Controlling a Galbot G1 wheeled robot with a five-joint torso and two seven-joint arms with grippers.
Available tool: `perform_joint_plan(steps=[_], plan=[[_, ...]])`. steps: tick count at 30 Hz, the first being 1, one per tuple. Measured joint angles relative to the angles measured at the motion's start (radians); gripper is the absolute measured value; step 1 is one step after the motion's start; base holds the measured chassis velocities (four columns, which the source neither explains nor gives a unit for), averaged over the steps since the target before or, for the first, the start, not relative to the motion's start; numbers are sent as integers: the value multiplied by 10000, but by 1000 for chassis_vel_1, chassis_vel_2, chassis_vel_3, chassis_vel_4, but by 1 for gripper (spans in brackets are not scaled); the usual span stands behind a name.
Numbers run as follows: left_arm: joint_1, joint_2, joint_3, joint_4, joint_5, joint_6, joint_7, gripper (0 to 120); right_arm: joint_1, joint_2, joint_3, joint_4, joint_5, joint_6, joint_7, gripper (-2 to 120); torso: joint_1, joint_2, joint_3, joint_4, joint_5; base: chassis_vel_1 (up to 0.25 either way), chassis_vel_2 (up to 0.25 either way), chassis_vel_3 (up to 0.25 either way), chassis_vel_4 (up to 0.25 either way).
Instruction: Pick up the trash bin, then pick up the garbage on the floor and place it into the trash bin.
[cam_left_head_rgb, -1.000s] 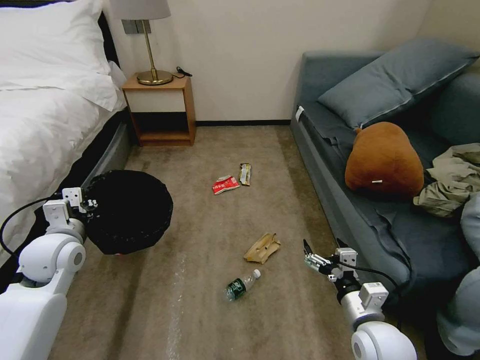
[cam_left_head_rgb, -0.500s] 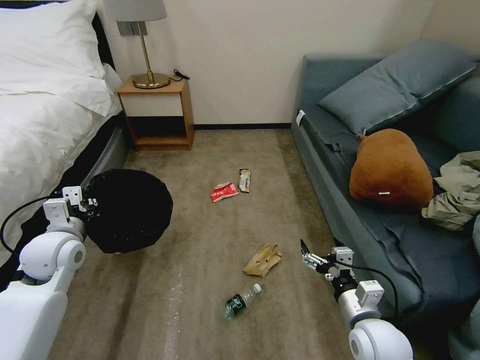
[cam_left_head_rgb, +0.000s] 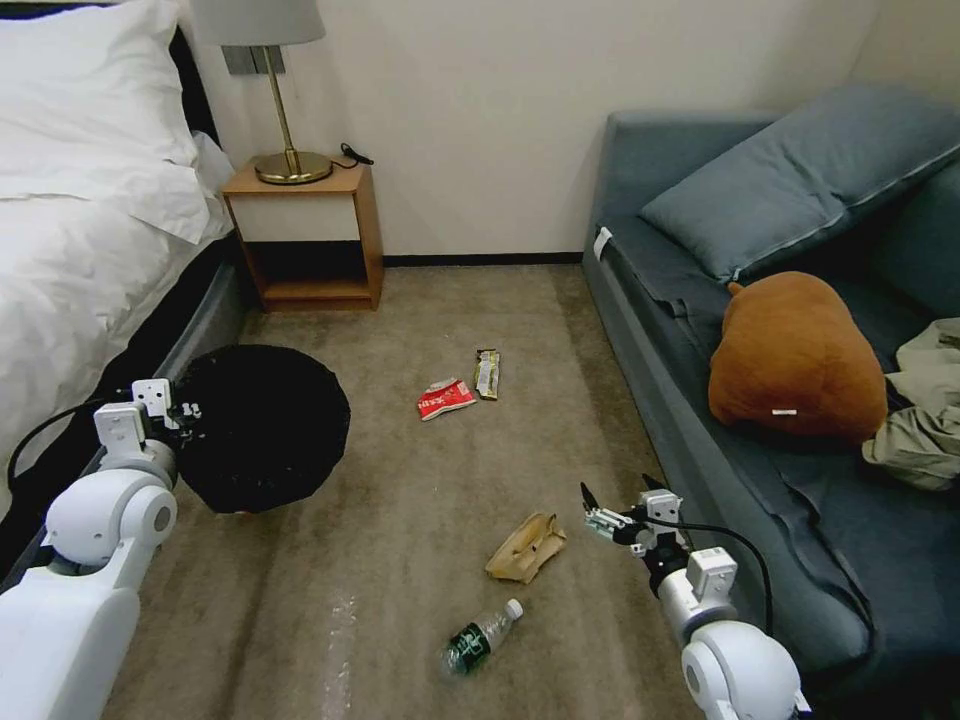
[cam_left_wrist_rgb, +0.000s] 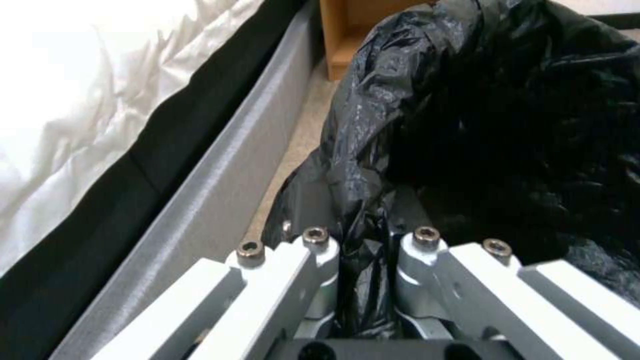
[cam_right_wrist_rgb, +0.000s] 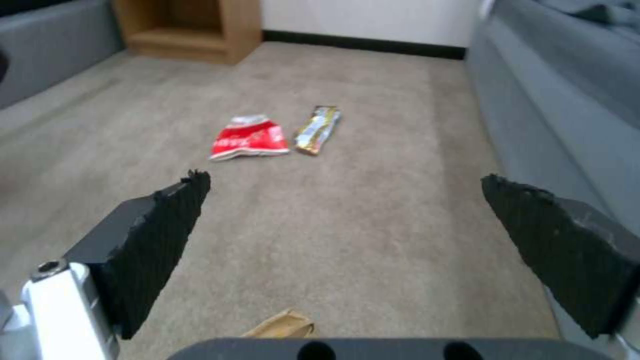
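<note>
The room is evenly and softly lit, with no hard shadows on the carpet (cam_left_head_rgb: 420, 500). The white bedding (cam_left_head_rgb: 70, 250) is bright, and in the left wrist view it blows out to plain white glare (cam_left_wrist_rgb: 80, 75). The black bag of the trash bin (cam_left_wrist_rgb: 507, 125) swallows light; only a few glossy creases shine. The right wrist view is soft, the near fingers (cam_right_wrist_rgb: 153, 240) perhaps slightly out of focus. In the head view, straight lines bend at the edges.
</note>
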Motion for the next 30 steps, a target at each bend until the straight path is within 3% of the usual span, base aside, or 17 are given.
perform_joint_plan(steps=[5,10,15,22,30], plan=[[178,-110,-36,-114,165,0,6,5,387,-786,-275,-421,-283,98,-862,100,-1,0,0,0,1,0,0,0,0],[430,-232,-56,-267,445,-4,56,5,1115,-2515,-952,-1179,-933,613,-1881,100,-1,0,0,-1,-1,0,0,0,0],[574,-256,-69,-363,606,-10,84,5,2055,-3294,-1666,-1844,-1372,1188,-2656,100,-1,0,-1,-2,1,0,0,0,0],[820,-267,-86,-492,897,-29,167,5,3655,-3899,-3052,-2913,-2231,2220,-3887,100,0,0,0,1,1,0,0,0,0],[1047,-432,15,-642,1295,-125,276,5,4812,-3964,-4261,-3751,-3835,3108,-4956,100,0,0,0,1,-1,0,0,0,0]])
